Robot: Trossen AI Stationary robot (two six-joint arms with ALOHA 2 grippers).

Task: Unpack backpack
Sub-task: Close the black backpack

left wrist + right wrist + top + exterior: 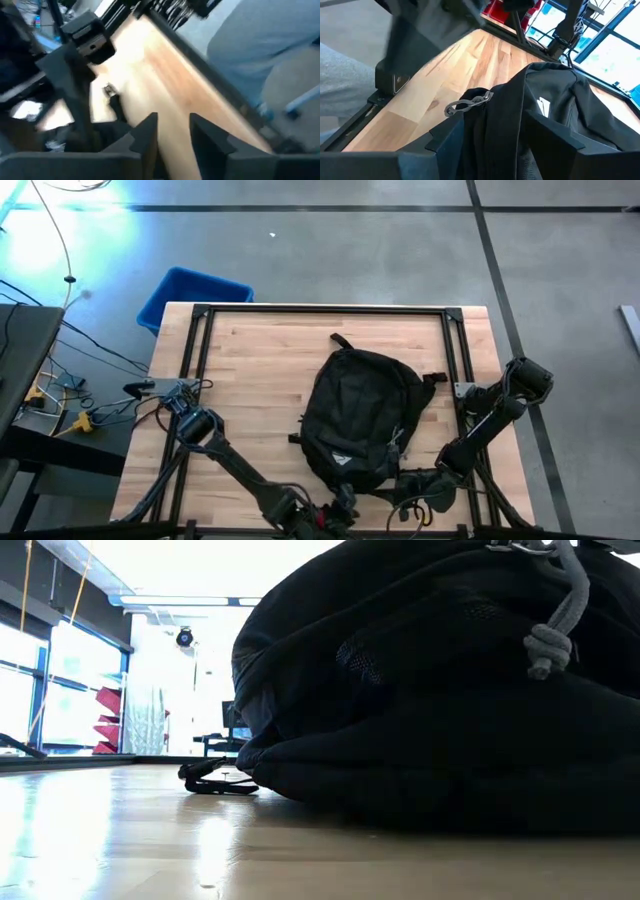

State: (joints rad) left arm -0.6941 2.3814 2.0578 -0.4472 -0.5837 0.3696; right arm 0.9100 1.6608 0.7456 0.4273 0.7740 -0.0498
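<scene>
1. Black soft fabric: the backpack (358, 418) lies flat on the wooden counter (260, 370), right of centre, reaching almost to the near edge.
2. Long axis: it runs far to near, with the top loop (340, 340) at the far end and the rounded bottom toward both arms' fingers.
3. Right gripper (492, 137): it sits at the pack's near-right corner. In the right wrist view its fingers (447, 137) stand spread, with a fold of black fabric lying between them. Whether they pinch that fold I cannot tell.
4. Left gripper (172, 132): it sits at the near edge, just in front of the pack's bottom. Its fingers (145, 135) are spread on nothing, with bare counter showing in the gap. The pack lies beyond it.
5. Nearer arm: by my judgement the right one, since its fingers already straddle the fabric, while the left fingers are just beside the pack.
6. Fittings: a silver metal clip (468, 103) rests on the fabric just beyond the right fingers, and a small white logo patch (341, 460) marks the near panel. The low view shows a grey knotted cord (556, 628) hanging against the bulging body.
7. Condition: the pack looks full and rounded, straps loose at the sides. No open zip or removed contents are visible, so unpacking seems hardly begun.
8. Surroundings: a blue plastic bin (193, 292) stands off the counter's far-left corner.
</scene>
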